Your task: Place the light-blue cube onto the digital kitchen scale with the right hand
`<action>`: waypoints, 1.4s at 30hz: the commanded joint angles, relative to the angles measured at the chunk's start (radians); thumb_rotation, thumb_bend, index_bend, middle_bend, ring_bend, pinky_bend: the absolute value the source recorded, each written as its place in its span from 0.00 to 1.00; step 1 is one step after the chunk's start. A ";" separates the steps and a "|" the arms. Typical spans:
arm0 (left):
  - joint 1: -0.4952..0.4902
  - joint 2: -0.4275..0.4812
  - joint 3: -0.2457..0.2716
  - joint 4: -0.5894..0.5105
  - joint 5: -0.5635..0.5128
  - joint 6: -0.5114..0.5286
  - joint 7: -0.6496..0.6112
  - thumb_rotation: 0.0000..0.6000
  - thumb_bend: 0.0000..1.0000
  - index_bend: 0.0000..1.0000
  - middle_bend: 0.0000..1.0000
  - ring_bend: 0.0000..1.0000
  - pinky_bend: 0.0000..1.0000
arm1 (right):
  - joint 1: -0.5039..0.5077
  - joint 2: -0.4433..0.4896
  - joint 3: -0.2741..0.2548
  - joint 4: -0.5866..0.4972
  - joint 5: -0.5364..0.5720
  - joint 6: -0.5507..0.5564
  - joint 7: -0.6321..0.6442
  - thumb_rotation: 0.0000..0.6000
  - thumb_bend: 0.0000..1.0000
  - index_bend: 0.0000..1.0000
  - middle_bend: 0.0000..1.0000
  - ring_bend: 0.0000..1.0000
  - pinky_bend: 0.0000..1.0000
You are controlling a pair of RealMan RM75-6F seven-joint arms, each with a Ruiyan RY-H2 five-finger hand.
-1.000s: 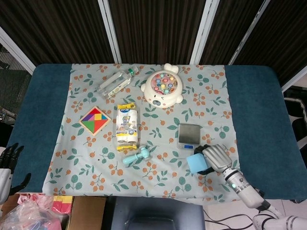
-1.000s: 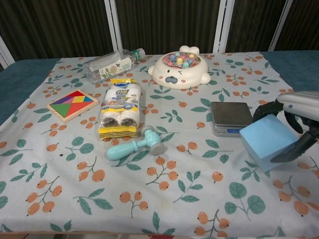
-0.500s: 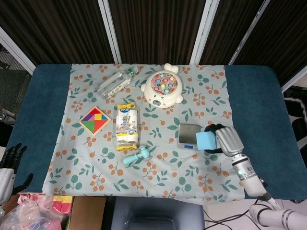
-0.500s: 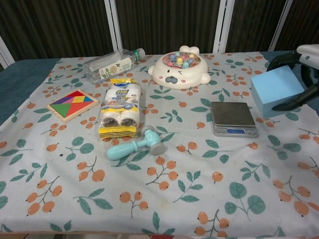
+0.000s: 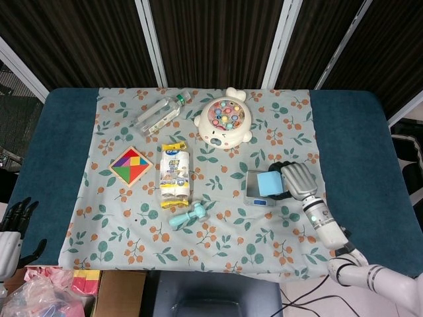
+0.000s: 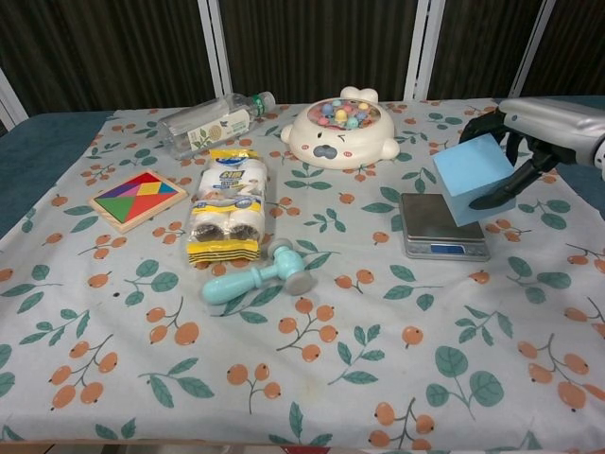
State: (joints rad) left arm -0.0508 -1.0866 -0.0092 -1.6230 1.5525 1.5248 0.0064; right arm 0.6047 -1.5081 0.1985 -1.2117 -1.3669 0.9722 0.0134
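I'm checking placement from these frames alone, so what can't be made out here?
- Gap between the light-blue foam cube and the grey digital kitchen scale: cube overlaps it in both views.
- Scale's display: too small.
- Right hand palm: behind the cube.
- Left hand: at the head view's edge.

On my desk [image 5: 63,125]: bottle [image 5: 157,113] at eleven o'clock, fishing toy [image 5: 225,119] at twelve, tangram [image 5: 131,166], snack pack [image 5: 175,173], toy hammer [image 5: 188,216].

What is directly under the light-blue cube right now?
The digital kitchen scale sits beneath the light-blue cube, held by the right robot hand. The cube hides part of its platform; contact cannot be judged.
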 commanded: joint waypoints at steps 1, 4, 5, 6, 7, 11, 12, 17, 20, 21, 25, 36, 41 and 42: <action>0.000 0.000 0.000 0.001 -0.001 0.000 -0.001 1.00 0.33 0.06 0.00 0.00 0.34 | 0.009 -0.001 -0.006 0.003 -0.005 -0.009 0.020 1.00 0.15 0.44 0.40 0.31 0.47; 0.000 -0.001 0.000 0.002 -0.001 0.000 -0.001 1.00 0.33 0.06 0.00 0.00 0.34 | 0.011 -0.002 -0.011 0.007 -0.013 -0.002 0.037 1.00 0.15 0.35 0.32 0.23 0.39; 0.001 -0.001 0.000 0.002 0.000 0.001 -0.001 1.00 0.33 0.06 0.00 0.00 0.34 | 0.011 -0.001 -0.013 0.009 -0.015 0.000 0.043 1.00 0.15 0.33 0.30 0.20 0.37; 0.001 -0.001 0.000 0.001 0.000 0.001 -0.001 1.00 0.33 0.06 0.00 0.00 0.34 | 0.012 -0.001 -0.014 0.011 -0.016 0.003 0.046 1.00 0.15 0.31 0.28 0.18 0.35; 0.000 -0.001 0.000 0.001 0.000 0.000 0.000 1.00 0.33 0.06 0.00 0.00 0.34 | 0.012 -0.001 -0.014 0.014 -0.016 0.005 0.050 1.00 0.15 0.30 0.26 0.16 0.34; -0.001 -0.001 0.001 0.000 0.001 -0.002 0.004 1.00 0.33 0.06 0.00 0.00 0.34 | 0.013 0.009 -0.024 0.012 -0.021 0.000 0.074 1.00 0.15 0.20 0.17 0.08 0.26; -0.001 -0.001 0.001 0.000 0.001 -0.002 0.004 1.00 0.33 0.06 0.00 0.00 0.34 | 0.012 0.013 -0.027 0.009 -0.025 0.001 0.080 1.00 0.15 0.18 0.15 0.06 0.25; 0.000 -0.001 -0.001 -0.001 -0.002 0.000 0.008 1.00 0.33 0.06 0.00 0.00 0.34 | -0.021 0.064 -0.043 -0.053 -0.067 0.077 0.126 1.00 0.15 0.02 0.02 0.00 0.15; 0.002 -0.005 -0.003 0.002 -0.003 0.006 0.015 1.00 0.33 0.06 0.00 0.00 0.34 | -0.078 0.124 -0.063 -0.139 -0.110 0.185 0.120 1.00 0.15 0.00 0.00 0.00 0.12; 0.003 -0.007 -0.003 0.002 -0.003 0.007 0.016 1.00 0.33 0.06 0.00 0.00 0.34 | -0.100 0.141 -0.071 -0.165 -0.132 0.232 0.114 1.00 0.15 0.00 0.00 0.00 0.12; 0.000 -0.010 -0.003 0.003 -0.005 0.000 0.023 1.00 0.33 0.06 0.00 0.00 0.34 | -0.212 0.202 -0.110 -0.244 -0.208 0.441 0.034 1.00 0.15 0.00 0.00 0.00 0.12; -0.004 -0.013 -0.005 -0.005 -0.018 -0.011 0.047 1.00 0.33 0.06 0.00 0.00 0.34 | -0.426 0.293 -0.151 -0.387 -0.017 0.562 -0.172 1.00 0.15 0.00 0.00 0.00 0.12; -0.008 -0.023 -0.020 0.002 -0.034 -0.008 0.056 1.00 0.33 0.07 0.00 0.00 0.34 | -0.435 0.265 -0.144 -0.340 0.003 0.538 -0.180 1.00 0.15 0.00 0.00 0.00 0.13; -0.009 -0.024 -0.022 0.003 -0.037 -0.011 0.057 1.00 0.33 0.07 0.00 0.00 0.34 | -0.433 0.264 -0.147 -0.335 -0.001 0.533 -0.192 1.00 0.15 0.00 0.00 0.00 0.13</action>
State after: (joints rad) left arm -0.0589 -1.1095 -0.0297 -1.6210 1.5168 1.5148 0.0621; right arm 0.1705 -1.2373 0.0534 -1.5565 -1.3645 1.5137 -0.1612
